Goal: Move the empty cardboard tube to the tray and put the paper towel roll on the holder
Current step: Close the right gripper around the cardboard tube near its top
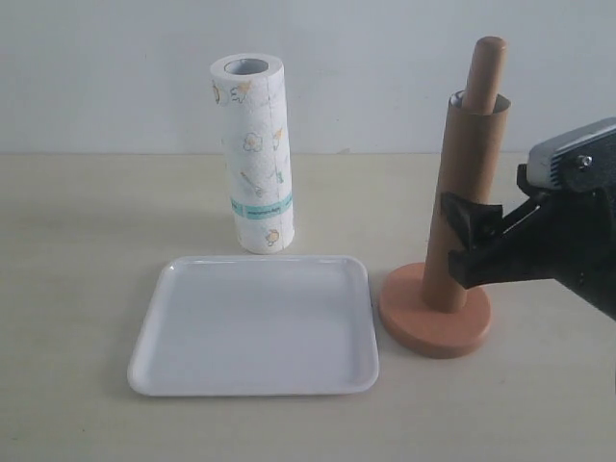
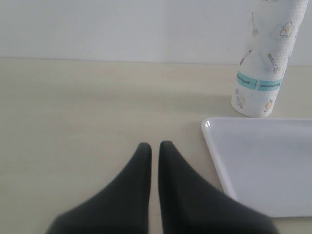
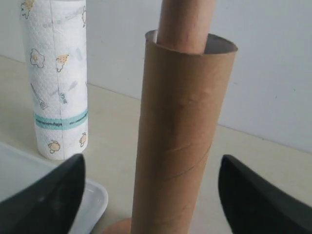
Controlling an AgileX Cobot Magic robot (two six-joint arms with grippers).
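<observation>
The empty cardboard tube [image 1: 467, 192] stands upright over the holder's pole [image 1: 487, 64], which sticks out of its top above the round terracotta base [image 1: 435, 322]. My right gripper [image 1: 460, 241] reaches in from the right at the tube's mid height. In the right wrist view its fingers [image 3: 53, 195] stand on either side of the tube [image 3: 180, 136], open, with a gap on each side. The paper towel roll [image 1: 252, 154] stands upright behind the white tray [image 1: 255, 327]. My left gripper [image 2: 155, 146] hovers shut over the bare table left of the tray [image 2: 263, 165], holding nothing.
The beige table runs back to a pale wall behind the roll and the holder. The tray lies close to the holder's base, on its left. The left arm does not show in the exterior view.
</observation>
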